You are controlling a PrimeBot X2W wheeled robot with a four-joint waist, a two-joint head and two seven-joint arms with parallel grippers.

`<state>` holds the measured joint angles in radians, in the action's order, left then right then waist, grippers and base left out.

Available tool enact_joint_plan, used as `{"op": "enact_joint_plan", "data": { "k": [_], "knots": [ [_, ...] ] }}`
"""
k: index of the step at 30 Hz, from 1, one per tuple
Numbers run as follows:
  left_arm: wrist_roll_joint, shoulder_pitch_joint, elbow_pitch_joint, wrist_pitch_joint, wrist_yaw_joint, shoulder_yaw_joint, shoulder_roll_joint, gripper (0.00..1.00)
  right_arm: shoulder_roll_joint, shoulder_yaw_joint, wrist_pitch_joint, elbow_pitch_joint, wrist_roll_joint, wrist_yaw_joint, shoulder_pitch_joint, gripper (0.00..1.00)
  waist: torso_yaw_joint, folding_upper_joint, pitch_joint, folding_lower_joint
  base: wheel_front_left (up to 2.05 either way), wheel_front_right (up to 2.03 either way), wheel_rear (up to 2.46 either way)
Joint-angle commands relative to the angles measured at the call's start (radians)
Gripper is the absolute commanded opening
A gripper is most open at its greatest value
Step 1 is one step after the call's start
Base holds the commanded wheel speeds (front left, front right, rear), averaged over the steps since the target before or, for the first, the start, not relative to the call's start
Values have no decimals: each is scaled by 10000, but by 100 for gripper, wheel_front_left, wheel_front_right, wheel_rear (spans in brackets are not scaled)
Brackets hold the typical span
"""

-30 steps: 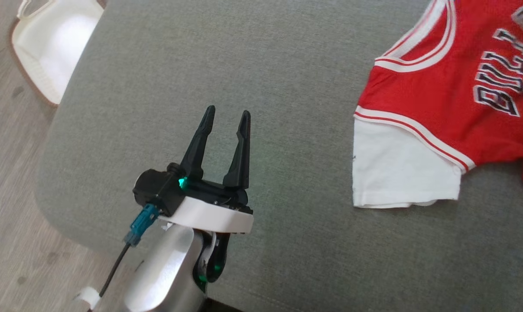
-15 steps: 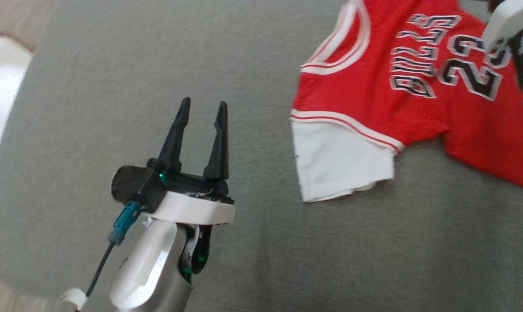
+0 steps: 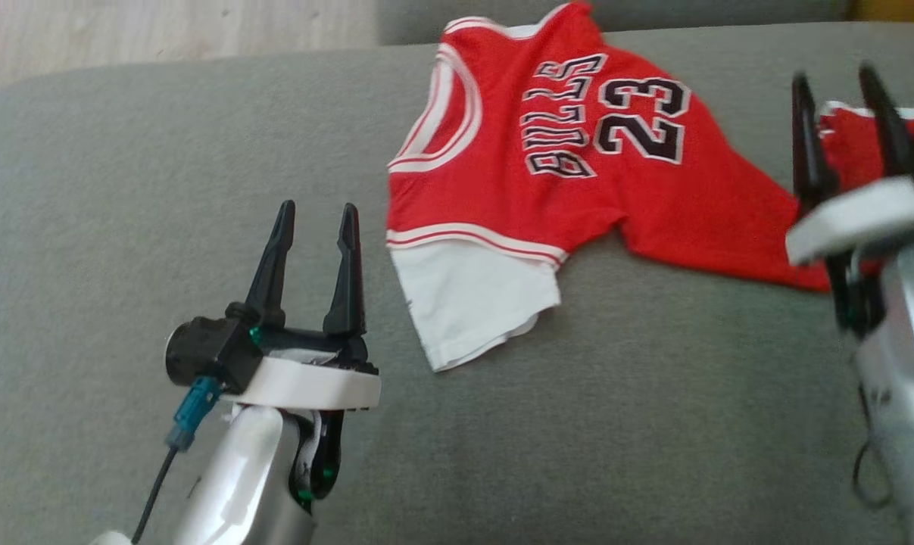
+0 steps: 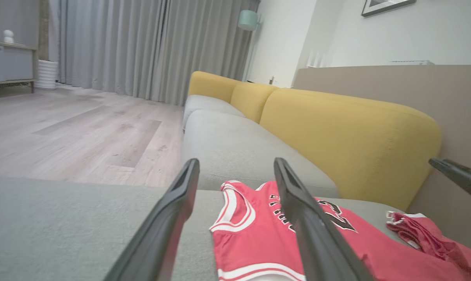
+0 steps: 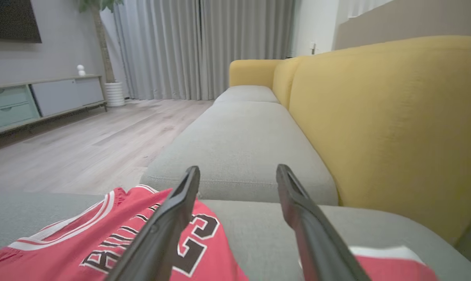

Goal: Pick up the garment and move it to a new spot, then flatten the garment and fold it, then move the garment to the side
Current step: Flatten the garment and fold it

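While both hands hover above the sofa's grey seat cushion [image 3: 123, 227], the garment [image 3: 578, 174], a red jersey with white trim and dark lettering, lies on the cushion's far half, from its middle toward the right edge. Its neck opening faces the left edge, and a white sleeve [image 3: 472, 303] reaches out toward the near edge. The jersey is not flat: its right part is creased, and a bunched red and white fold [image 4: 426, 234] sits near the far right corner, close to the yellow backrest [image 4: 336, 136]. The left hand [image 3: 317, 208] stands with its fingers wide and holds nothing, over bare cushion just left of the white sleeve. The right hand [image 3: 835, 74] is likewise wide and empty at the right edge, and its dark fingers cross in front of the bunched fold in the head view. A second grey seat cushion [image 5: 243, 132] lies beyond the jersey. Pale wood floor [image 4: 63, 128], grey curtains [image 4: 122, 47] and a low cabinet [image 5: 32, 101] lie further off.
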<state>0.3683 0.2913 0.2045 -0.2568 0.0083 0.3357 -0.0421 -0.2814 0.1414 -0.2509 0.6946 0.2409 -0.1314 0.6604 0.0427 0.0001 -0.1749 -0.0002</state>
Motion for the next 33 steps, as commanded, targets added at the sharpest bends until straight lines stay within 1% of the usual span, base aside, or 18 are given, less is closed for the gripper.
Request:
{"op": "enact_joint_plan", "data": {
  "k": [1, 6, 9, 12, 17, 21, 25, 28, 33],
  "knots": [
    [-85, 57, -219, -49, -39, -360, -81, 100, 271, -228, -107, -814, -51, 7, -530, 100, -343, -1, 205, 2, 0, 0, 0],
    [-122, -47, -81, -49, -70, -438, -81, 100, 1267, -1208, -64, -2650, -413, 7, -2604, 100, -631, -1, 241, 2, 0, 0, 0],
    [-146, -78, 36, -49, -111, -438, -81, 100, 1784, -1412, 28, -3460, -692, 7, -3606, 100, -760, -1, 220, 2, 0, 0, 0],
    [-180, -76, 142, -49, -140, -440, -81, 100, 2070, -1431, 94, -4012, -878, 7, -4191, 100, -873, -1, 181, 2, 0, 0, 0],
    [-281, 18, 260, -49, -193, -495, -81, 100, 2254, -1350, 243, -4643, -992, 7, -4369, 100, -1095, -1, 22, 2, 0, 0, 0],
    [-364, 160, 463, -49, -223, -438, -81, 100, 2283, -1291, 334, -4902, -1020, 7, -4348, 100, -1189, -1, -117, 2, 0, 0, 0],
    [-455, 373, 1408, -28, -101, -266, -81, 100, 2300, -1311, 389, -5089, -1035, 7, -4358, 100, -1357, -1, -308, 2, 0, 0, 0],
    [-451, 568, 2343, 431, -101, 7, -82, 100, 2306, -1318, 395, -5130, -966, 7, -4372, 100, -1485, -1, -422, 2, 0, 0, 0],
    [-280, 746, 3293, 1353, -37, 440, -82, 100, 2309, -1271, 353, -5054, -793, 7, -4355, 100, -1640, -1, -521, 2, 0, 0, 0]
  ]
}}
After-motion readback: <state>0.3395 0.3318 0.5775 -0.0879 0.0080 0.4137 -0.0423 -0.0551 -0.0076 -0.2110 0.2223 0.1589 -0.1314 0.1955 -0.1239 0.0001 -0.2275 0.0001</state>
